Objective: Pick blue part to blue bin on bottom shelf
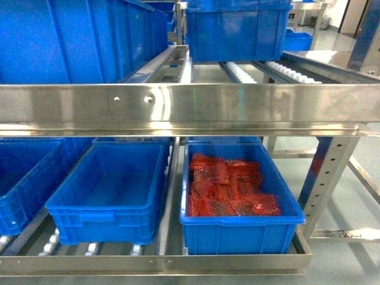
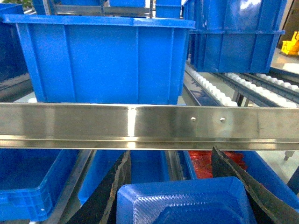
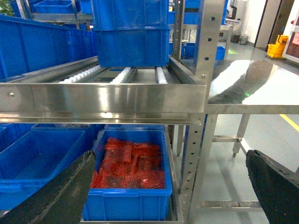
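Note:
The blue part (image 2: pixel 187 203), a ribbed blue plastic piece, fills the bottom of the left wrist view, with my left gripper (image 2: pixel 171 161) shut on it between its black fingers (image 2: pixel 114 191). Beyond it, under the steel rail, lies the bottom shelf (image 1: pixel 154 261) with its rollers. An empty blue bin (image 1: pixel 110 193) stands mid-shelf; that bin (image 2: pixel 149 165) shows just ahead of the part. My right gripper (image 3: pixel 170 158) is open with nothing in it, facing the rack's right end. Neither gripper shows in the head view.
A blue bin of red packets (image 1: pixel 237 228) sits right of the empty one, and another blue bin (image 1: pixel 18 178) sits left. The upper shelf's steel rail (image 1: pixel 178 107) crosses in front, with large blue bins (image 1: pixel 77 35) above. A rack post (image 1: pixel 329 178) and grey floor lie right.

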`<state>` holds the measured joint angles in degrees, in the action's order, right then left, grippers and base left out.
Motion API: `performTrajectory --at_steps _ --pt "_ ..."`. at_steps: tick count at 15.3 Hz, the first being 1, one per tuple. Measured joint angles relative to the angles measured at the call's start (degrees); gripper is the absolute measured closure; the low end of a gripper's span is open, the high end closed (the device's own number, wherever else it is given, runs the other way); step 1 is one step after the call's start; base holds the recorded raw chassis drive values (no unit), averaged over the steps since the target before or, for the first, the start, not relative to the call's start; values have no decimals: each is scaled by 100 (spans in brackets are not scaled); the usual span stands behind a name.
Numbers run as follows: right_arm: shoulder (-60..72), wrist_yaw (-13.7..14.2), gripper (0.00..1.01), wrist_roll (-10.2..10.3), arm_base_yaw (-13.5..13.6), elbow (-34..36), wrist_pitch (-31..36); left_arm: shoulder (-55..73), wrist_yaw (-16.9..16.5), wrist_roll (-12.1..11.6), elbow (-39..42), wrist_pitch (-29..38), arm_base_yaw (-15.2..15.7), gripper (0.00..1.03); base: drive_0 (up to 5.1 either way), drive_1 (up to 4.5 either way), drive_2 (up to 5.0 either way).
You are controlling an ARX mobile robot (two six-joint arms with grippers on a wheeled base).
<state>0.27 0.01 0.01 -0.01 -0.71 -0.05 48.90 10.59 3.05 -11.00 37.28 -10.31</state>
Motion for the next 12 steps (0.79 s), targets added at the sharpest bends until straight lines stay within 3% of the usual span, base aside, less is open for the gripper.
performTrajectory --at_steps 8,12 --pt "0 4 3 2 0 0 -37 0 4 0 0 -11 0 59 -512 234 234" --pt "0 -17 3 0 0 0 -28 0 31 0 0 0 24 59 0 0 0"
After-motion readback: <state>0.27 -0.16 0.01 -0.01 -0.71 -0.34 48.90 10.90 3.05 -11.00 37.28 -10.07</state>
